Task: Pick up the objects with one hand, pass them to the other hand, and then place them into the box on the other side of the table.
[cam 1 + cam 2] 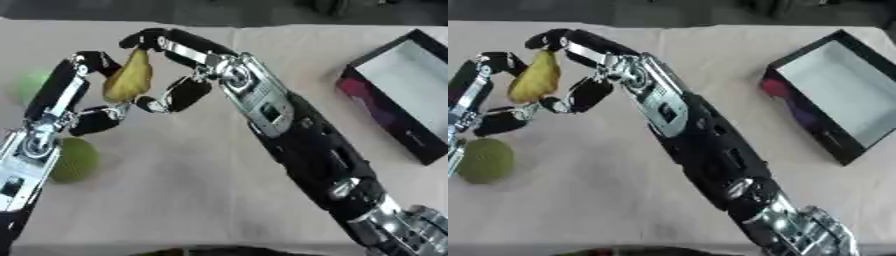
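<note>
In the left eye view the left hand (74, 95) comes up from the lower left and the right hand (188, 62) reaches across from the lower right; between them, above the table (201, 200), hangs a yellow fruit (129, 77), long and pear-like. Both hands are curled on it; the left one pinches it from the left and from below, the right one has fingers over its top and a thumb near its lower end. So the fruit is in the air, at the left part of the table, in the middle of the pass. A green ball (74, 159) lies on the table beside the left forearm; another green thing (31, 82), pale and round, shows behind the left hand, and I cannot tell what it is.

In the right eye view the box (833, 95) is seen more fully; it stands at the right side, dark outside and pale inside, well apart from the hands, and looks empty.

The risks, as I judge them: if the left hand lets go before the right one has a good hold, the fruit can drop and roll; its shape narrows at the top, so the upper fingers may slide off; the long carry to the box gives time for a slip; the left arm, when it draws back, may knock the green ball.
</note>
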{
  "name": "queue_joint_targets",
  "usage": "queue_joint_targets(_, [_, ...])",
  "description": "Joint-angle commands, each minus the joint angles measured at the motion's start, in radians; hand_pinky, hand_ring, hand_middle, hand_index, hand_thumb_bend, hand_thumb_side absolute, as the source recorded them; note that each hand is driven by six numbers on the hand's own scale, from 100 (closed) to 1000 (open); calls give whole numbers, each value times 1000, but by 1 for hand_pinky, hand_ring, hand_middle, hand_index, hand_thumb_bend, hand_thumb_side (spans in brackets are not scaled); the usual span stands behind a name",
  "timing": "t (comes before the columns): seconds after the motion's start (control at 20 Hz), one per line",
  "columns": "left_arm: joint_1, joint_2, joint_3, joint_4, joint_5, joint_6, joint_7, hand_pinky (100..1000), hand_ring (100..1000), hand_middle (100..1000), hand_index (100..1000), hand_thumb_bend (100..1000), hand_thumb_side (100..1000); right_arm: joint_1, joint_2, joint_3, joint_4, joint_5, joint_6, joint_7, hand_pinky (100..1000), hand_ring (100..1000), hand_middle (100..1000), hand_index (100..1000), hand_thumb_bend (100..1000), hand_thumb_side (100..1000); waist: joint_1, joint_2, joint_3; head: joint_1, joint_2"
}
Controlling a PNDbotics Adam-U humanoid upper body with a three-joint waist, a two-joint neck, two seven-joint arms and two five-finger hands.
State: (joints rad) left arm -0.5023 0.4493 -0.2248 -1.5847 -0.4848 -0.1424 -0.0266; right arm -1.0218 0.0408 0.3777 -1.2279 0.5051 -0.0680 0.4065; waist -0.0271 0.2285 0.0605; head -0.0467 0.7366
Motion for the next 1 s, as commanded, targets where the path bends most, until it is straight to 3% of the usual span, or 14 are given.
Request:
queue_joint_targets(0.05, [-16, 5, 3, -19, 10, -1, -1, 727, 520, 506, 505, 100, 100, -19, 5, 1, -6, 0, 6, -17, 957, 903, 813, 851, 331, 100, 6, -16, 1, -1, 2])
queue_joint_targets(0.35, [-13, 5, 4, -27, 24, -4, 16, 727, 519, 505, 505, 100, 103, -16, -9, 5, -9, -32, 33, -45, 954, 846, 698, 738, 189, 100, 6, -15, 2, -3, 1])
queue_joint_targets(0.4, [-13, 5, 4, -29, 28, -6, 20, 727, 517, 503, 504, 100, 109, -15, -14, 7, -14, -43, 38, -48, 954, 830, 655, 703, 114, 100, 6, -15, 2, -4, 0])
queue_joint_targets(0.45, [-12, 5, 3, -31, 33, -9, 23, 726, 517, 503, 504, 100, 111, -14, -18, 9, -18, -54, 43, -51, 954, 824, 638, 688, 100, 100, 6, -15, 2, -4, 0])
queue_joint_targets(0.85, [-10, -1, 3, -33, 70, -20, 57, 729, 513, 503, 547, 100, 100, -12, -25, 22, -31, -110, 58, -54, 945, 770, 515, 533, 100, 100, 4, -15, 5, -10, 0])
queue_joint_targets(1.0, [-13, -2, 5, -33, 85, -18, 78, 729, 513, 502, 555, 100, 100, -14, -26, 26, -30, -144, 64, -40, 941, 753, 489, 493, 222, 100, 4, -15, 5, -15, 3])
